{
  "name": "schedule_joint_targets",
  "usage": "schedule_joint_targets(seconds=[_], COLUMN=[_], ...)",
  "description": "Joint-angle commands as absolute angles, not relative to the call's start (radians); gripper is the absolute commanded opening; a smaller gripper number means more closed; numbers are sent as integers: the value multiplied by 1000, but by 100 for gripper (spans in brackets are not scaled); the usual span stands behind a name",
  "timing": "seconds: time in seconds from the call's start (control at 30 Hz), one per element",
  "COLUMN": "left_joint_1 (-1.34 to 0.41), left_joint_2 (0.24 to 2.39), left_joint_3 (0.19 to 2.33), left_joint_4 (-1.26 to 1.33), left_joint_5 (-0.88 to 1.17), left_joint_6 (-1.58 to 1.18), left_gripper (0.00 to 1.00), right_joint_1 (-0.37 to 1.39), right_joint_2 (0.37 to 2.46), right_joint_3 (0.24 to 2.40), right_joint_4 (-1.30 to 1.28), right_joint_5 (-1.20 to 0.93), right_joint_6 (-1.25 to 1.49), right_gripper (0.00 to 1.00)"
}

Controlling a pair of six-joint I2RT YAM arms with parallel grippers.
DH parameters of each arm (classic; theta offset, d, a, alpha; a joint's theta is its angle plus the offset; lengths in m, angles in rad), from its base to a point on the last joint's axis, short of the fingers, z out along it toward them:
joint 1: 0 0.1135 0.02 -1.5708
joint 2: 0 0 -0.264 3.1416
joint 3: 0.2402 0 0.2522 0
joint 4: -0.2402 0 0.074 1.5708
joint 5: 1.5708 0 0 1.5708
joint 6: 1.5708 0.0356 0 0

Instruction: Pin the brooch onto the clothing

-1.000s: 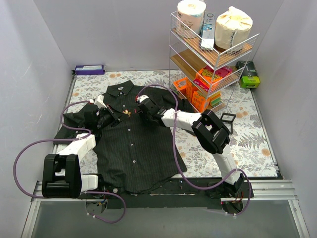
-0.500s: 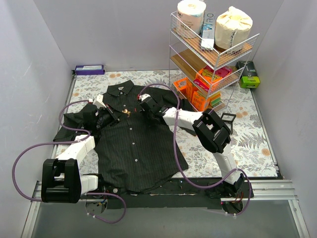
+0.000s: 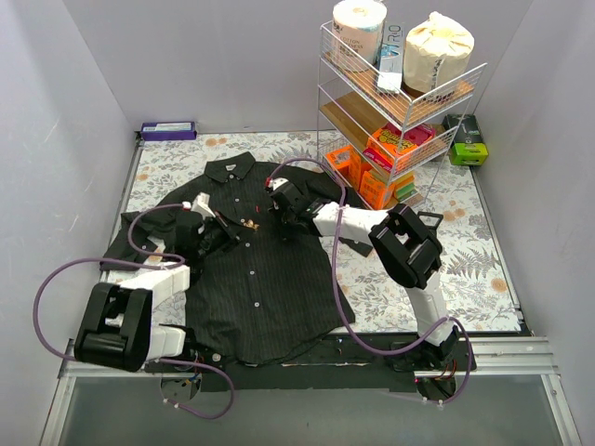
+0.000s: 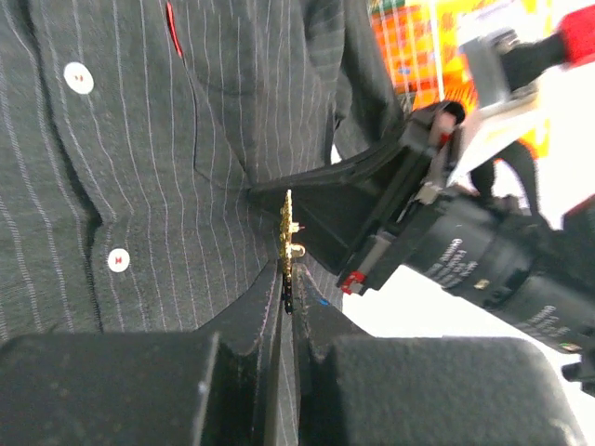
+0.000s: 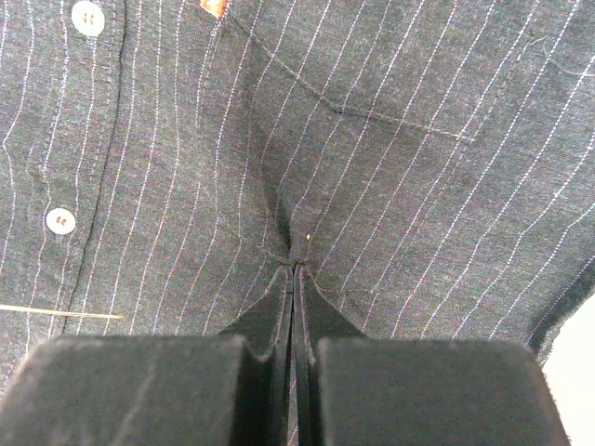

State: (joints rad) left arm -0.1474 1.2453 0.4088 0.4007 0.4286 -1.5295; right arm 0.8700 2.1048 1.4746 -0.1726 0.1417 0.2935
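Note:
The clothing (image 3: 256, 274), a black pinstriped shirt, lies flat on the patterned table. The tiny golden brooch (image 3: 251, 223) is over its chest. My left gripper (image 3: 234, 226) is shut on the brooch (image 4: 288, 232), which stands edge-on above the fingertips (image 4: 279, 288), a gap to the left of a raised fold of cloth. From the right, my right gripper (image 3: 277, 212) is shut on that fold of the shirt (image 5: 372, 167); the cloth puckers at its tips (image 5: 296, 268). A red label (image 4: 170, 17) and white buttons (image 4: 79, 77) show nearby.
A wire rack (image 3: 395, 107) with paper rolls and orange packets stands just right of the shirt, close to the right arm. A purple box (image 3: 168, 130) lies at the back left, a green box (image 3: 468, 150) at the back right. Walls close in on both sides.
The right gripper has closed on a fold of the shirt. The left gripper has carried the brooch slightly right and nearer, towards that fold.

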Motion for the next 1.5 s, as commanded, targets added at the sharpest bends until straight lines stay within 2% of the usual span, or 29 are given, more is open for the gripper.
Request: schedule_joint_targets(seconds=[0.0, 0.37, 0.9, 1.47], left_joint_1=[-215, -267, -279, -279], left_joint_2=[1339, 1505, 1609, 1585], left_joint_3=[399, 385, 350, 305], left_joint_4=[560, 709, 844, 848], left_joint_5=[324, 221, 232, 204], left_joint_6=[-1606, -1651, -1721, -1738], left_gripper=[0, 0, 0, 0], right_joint_1=[867, 865, 867, 862], right_joint_2=[2033, 1996, 1985, 1983], right_joint_3=[1447, 1411, 1396, 1394], right_joint_4=[-178, -132, -101, -107], right_joint_5=[106, 89, 67, 75], right_joint_6=[316, 337, 357, 360], right_gripper=[1, 1, 1, 1])
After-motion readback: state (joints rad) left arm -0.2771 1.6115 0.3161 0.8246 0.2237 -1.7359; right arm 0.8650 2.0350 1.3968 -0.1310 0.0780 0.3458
